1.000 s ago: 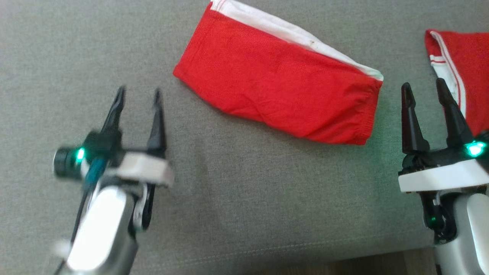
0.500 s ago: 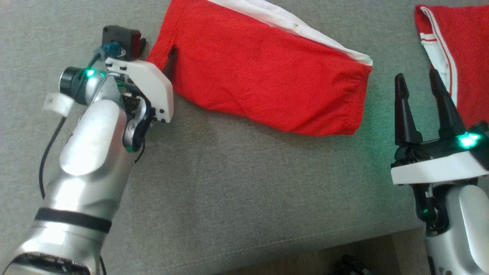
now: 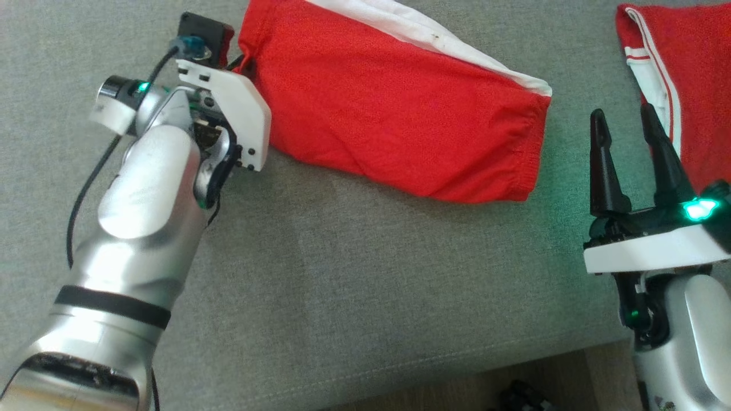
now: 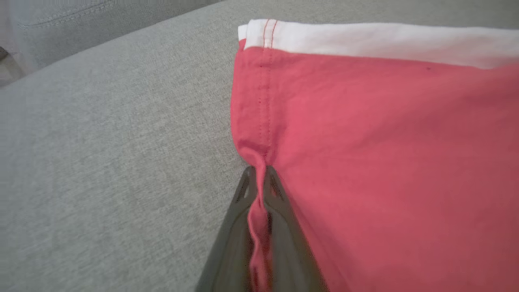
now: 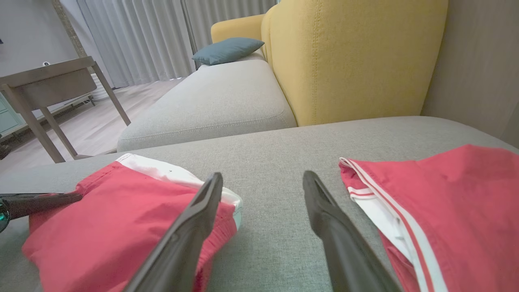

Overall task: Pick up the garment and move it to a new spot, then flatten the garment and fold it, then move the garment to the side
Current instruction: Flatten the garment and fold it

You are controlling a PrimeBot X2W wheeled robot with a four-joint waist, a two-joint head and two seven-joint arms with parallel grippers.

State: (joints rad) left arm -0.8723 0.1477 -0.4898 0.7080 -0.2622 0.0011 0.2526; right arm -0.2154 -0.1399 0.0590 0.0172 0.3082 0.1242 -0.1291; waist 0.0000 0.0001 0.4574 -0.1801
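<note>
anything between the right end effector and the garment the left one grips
Nothing visible. The open right end effector hovers over bare grey cushion, the only thing between it and the garment. A second red garment lies on its other side. The left end effector is shut on the garment's far corner.

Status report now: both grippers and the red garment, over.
Left gripper shut on corner of red garment. Right gripper open, empty. Second red garment to the right, apart.

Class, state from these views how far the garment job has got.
Done: left gripper is shut on a corner of the red garment. In hand: the folding; it lies on the grey cushion. Left: finishing the fold, setting aside; right gripper stands open.
</note>
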